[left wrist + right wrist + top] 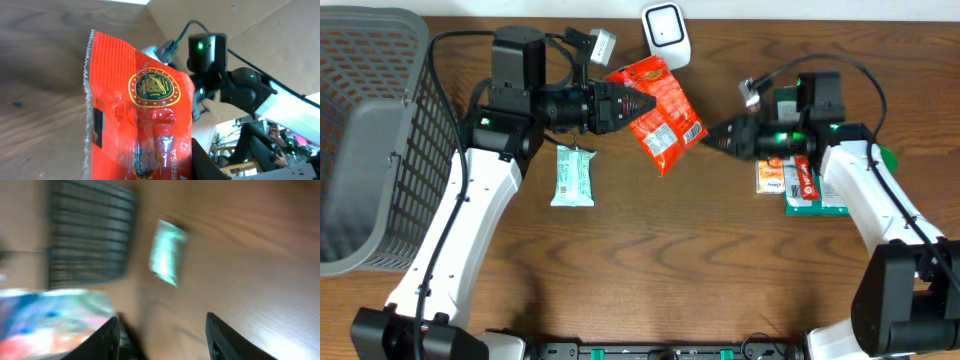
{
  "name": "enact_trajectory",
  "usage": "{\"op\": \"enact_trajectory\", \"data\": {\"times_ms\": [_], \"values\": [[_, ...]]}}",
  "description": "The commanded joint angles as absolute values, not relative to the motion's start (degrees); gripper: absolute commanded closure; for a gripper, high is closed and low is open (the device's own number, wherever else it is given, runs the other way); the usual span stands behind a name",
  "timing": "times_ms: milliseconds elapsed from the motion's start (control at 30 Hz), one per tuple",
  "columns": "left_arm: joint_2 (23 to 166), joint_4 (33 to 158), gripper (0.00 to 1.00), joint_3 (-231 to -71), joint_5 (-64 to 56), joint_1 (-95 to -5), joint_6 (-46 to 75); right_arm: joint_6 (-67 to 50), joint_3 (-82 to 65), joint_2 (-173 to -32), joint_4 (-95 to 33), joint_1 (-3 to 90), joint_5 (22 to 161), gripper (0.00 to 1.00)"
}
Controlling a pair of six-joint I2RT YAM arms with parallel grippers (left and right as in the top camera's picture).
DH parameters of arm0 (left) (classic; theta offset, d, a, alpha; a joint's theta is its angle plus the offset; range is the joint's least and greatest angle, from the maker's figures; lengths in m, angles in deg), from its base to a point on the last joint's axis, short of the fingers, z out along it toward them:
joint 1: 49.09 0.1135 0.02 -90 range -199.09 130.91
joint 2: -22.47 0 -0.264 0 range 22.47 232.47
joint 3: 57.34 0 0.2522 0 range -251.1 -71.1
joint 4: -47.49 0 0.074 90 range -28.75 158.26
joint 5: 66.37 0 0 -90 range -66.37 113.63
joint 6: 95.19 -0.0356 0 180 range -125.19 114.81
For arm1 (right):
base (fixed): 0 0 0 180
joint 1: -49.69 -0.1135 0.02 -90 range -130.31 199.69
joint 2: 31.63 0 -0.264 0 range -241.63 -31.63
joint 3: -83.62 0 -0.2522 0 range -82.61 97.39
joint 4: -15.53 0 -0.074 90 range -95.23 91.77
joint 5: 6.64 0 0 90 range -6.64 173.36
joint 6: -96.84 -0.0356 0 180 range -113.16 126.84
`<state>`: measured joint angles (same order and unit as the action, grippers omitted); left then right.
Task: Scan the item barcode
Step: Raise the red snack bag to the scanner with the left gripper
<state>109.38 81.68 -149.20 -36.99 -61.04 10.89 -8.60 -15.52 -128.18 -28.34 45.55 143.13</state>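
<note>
My left claw (625, 104) is clamped on the left edge of the red snack bag (662, 118). I think I hold it up off the table (670, 260), so that I can turn it any way I want. I hold it only by the edge so my claw does not cover the stripes that need to be read. The bag hangs tilted in the middle of the table, just near the white scanner (666, 30), which sits at the far edge. In my left wrist view I see the shiny red side with a gold round mark, but I cannot find the barcode there. It may be on the other side, so I think the bag must be turned to face the scanner. My right claw (712, 137) is just right of the bag, with its tip by the bag's right edge. Its fingers (107, 335) are apart and nothing is between them. That view is very blurry, so I cannot tell if it touches the bag. Left of the bag, a mint packet (572, 176) lies flat on the table. Farther left is the gray basket (380, 60). On the right, under my right arm, a pile of packets (800, 185) waits.
</note>
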Motion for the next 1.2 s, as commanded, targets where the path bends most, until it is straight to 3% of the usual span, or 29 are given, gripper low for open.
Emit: {"op": "enact_trajectory", "data": {"times_ms": [0, 200, 400, 433, 467, 500, 533, 700, 1167], "values": [[109.3, 86.1, 0.93, -150.5, -27.2, -61.2, 9.2, 1.8, -15.5, -126.1, -36.1, 44.7, 122.8, 0.51], [109.3, 99.4, 0.93, -161.9, -13.0, -62.0, 6.6, 1.7, -14.4, -118.3, -44.8, 45.3, 108.1, 0.51], [109.4, 111.3, 0.93, -176.8, 13.0, -68.0, -2.7, -2.9, -14.2, -109.3, -53.5, 45.2, 91.3, 0.47], [109.4, 110.9, 0.93, -177.8, 18.5, -70.4, -5.9, -3.4, -14.2, -108.3, -55.0, 45.1, 88.4, 0.43], [109.4, 109.1, 0.93, -177.8, 24.7, -73.3, -10.5, -3.4, -14.2, -107.8, -56.5, 45.1, 86.5, 0.3], [110.0, 108.0, 0.93, -177.8, 27.4, -74.9, -12.8, -3.4, -14.2, -107.8, -57.0, 45.1, 86.4, 0.05], [110.7, 106.4, 0.93, -177.8, 30.1, -76.6, -15.6, -3.4, -14.2, -107.8, -57.4, 45.1, 86.4, 0.01], [117.1, 98.3, 0.93, -177.8, 38.3, -80.6, -29.8, -3.4, -14.4, -108.0, -57.7, 45.2, 86.4, 0.01], [139.9, 68.1, 0.93, -177.8, 38.5, -78.5, -55.1, -3.4, -14.4, -108.0, -57.7, 45.1, 86.7, 0.01]]}}
